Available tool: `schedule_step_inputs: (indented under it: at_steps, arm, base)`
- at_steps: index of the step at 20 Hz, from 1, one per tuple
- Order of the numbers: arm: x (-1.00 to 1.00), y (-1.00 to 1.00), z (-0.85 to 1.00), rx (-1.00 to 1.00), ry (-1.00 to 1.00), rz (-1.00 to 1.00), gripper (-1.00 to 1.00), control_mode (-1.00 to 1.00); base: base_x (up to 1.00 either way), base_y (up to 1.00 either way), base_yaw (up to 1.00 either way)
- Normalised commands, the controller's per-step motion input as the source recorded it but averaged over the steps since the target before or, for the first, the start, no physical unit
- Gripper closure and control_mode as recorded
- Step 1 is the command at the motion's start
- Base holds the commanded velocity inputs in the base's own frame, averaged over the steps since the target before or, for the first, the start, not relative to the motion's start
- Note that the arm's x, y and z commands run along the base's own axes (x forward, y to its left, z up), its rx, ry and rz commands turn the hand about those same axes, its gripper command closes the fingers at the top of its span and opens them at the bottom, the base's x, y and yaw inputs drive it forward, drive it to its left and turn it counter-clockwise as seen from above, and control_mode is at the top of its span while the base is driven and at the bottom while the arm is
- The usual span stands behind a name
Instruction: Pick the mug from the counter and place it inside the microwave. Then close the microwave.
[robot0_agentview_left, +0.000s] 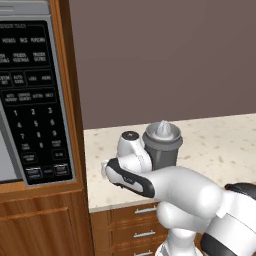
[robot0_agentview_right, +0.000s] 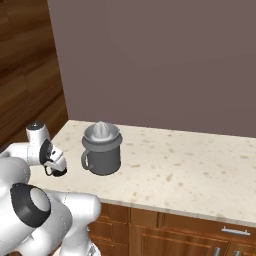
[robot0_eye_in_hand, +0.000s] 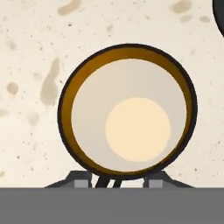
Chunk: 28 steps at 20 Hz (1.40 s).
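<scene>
The mug (robot0_eye_in_hand: 127, 113) sits upright on the counter (robot0_agentview_right: 200, 160), near its front edge at the left end, close beside the grey juicer (robot0_agentview_right: 102, 148) and just left of it. In the hand view it is seen straight down the mouth: black rim, tan inner wall, pale round floor. The gripper (robot0_eye_in_hand: 117, 180) hangs directly above it, pointing down, with its two fingertips (robot0_eye_in_hand: 81, 179) low at the near side of the rim. They look to straddle the handle there, but whether they are clamped on the handle or only closing toward it cannot be told. In the right base view only a dark sliver of the mug peeks out under the hand.

The step in hand appears to be the grasp. To do it well, one fingertip should go on each side of the handle, seated deep enough that the handle cannot slip out, and squeezed fully before any lift. The lift should go straight up, keeping clear of the juicer at the right, then carry left toward the microwave (robot0_agentview_left: 35, 100), whose keypad panel stands beyond the wooden cabinet edge (robot0_agentview_left: 67, 90)
</scene>
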Motion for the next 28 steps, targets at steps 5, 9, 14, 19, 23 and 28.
schedule_step_inputs:
  at_steps: [5, 9, 14, 19, 23, 28]
  arm:
    - [-0.05, 0.00, 0.00, 0.01, 0.00, 0.00, 1.00, -1.00]
    - [-0.14, 0.00, 0.00, 0.01, -0.04, 0.00, 1.00, -1.00]
    - [-0.20, -0.03, 0.19, 0.00, -0.09, 0.01, 1.00, -1.00]
    - [-0.21, -0.29, 0.55, 0.00, -0.05, 0.08, 1.00, -1.00]
    - [-0.11, -0.48, 0.64, 0.00, 0.00, 0.12, 1.00, -1.00]
    - [-0.09, -0.64, 0.64, 0.00, 0.00, 0.15, 1.00, -1.00]
  base:
    - [0.00, 0.00, 0.00]
    - [0.00, 0.00, 0.00]
    - [0.00, 0.00, 0.00]
    - [0.00, 0.00, 0.00]
    - [0.00, 0.00, 0.00]
    - [0.00, 0.00, 0.00]
